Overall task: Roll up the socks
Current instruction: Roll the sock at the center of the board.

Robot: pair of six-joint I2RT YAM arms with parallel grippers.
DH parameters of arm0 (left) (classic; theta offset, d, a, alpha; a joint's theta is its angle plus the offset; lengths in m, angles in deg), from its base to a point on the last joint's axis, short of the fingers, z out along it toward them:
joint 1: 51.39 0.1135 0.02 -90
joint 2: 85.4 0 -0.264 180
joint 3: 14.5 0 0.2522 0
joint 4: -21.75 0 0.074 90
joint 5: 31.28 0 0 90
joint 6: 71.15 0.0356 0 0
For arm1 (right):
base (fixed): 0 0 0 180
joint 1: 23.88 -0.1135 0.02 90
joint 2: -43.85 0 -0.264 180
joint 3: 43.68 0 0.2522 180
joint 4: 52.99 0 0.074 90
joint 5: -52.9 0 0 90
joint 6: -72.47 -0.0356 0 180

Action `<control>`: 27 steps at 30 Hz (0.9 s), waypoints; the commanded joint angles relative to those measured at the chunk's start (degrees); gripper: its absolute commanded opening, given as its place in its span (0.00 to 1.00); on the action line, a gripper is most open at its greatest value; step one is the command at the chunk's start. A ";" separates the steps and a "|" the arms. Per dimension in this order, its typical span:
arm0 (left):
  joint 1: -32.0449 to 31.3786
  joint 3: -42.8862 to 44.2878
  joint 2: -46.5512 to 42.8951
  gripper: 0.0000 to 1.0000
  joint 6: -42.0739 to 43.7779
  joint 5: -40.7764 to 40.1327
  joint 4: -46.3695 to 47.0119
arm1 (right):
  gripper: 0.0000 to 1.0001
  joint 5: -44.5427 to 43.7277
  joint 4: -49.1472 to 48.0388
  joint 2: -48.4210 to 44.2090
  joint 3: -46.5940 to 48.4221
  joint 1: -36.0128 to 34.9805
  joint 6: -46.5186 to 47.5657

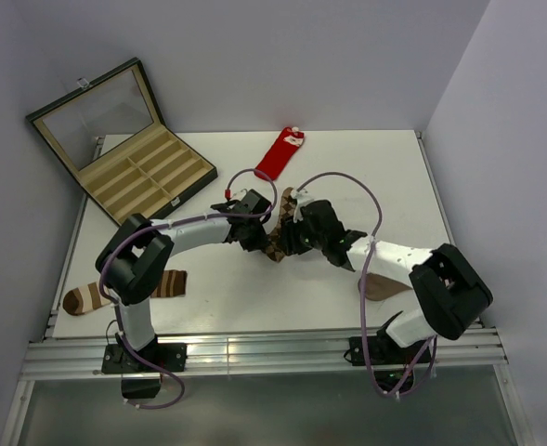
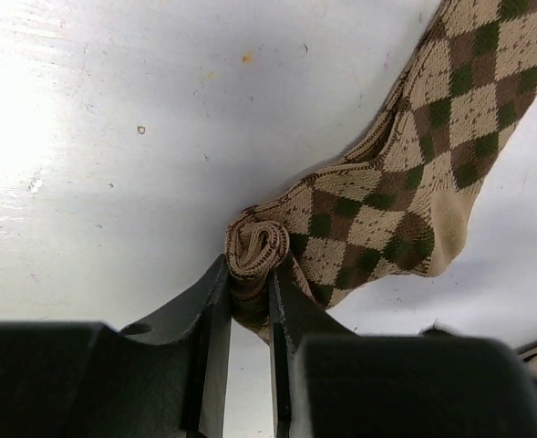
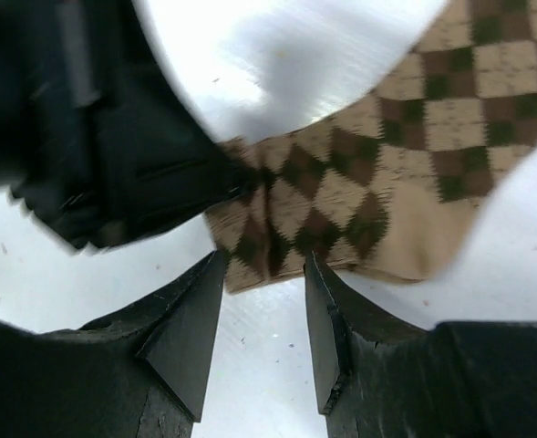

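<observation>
The argyle sock [image 2: 387, 210] lies mid-table, tan with dark brown diamonds, one end wound into a small roll [image 2: 254, 245]. My left gripper [image 2: 248, 274] is shut on that roll, its fingers pressing both sides. My right gripper [image 3: 263, 260] stands open, its tips at the near edge of the same sock [image 3: 341, 201], which lies beyond them without being pinched. In the right wrist view the left gripper [image 3: 113, 164] is a dark blurred mass on the sock's left. From above, both grippers meet over the argyle sock [image 1: 278, 243]. The red sock [image 1: 280, 153] lies flat at the back.
An open compartment box [image 1: 124, 139] sits at the back left corner. A brown-and-cream striped sock [image 1: 87, 297] lies at the front left edge. A plain tan-brown sock [image 1: 382, 286] shows beside the right arm. Purple cables loop over both arms.
</observation>
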 commanded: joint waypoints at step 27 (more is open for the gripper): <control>1.26 -1.63 2.33 0.00 0.60 1.95 -2.81 | 0.46 -9.58 -5.20 8.78 -2.06 -9.51 8.03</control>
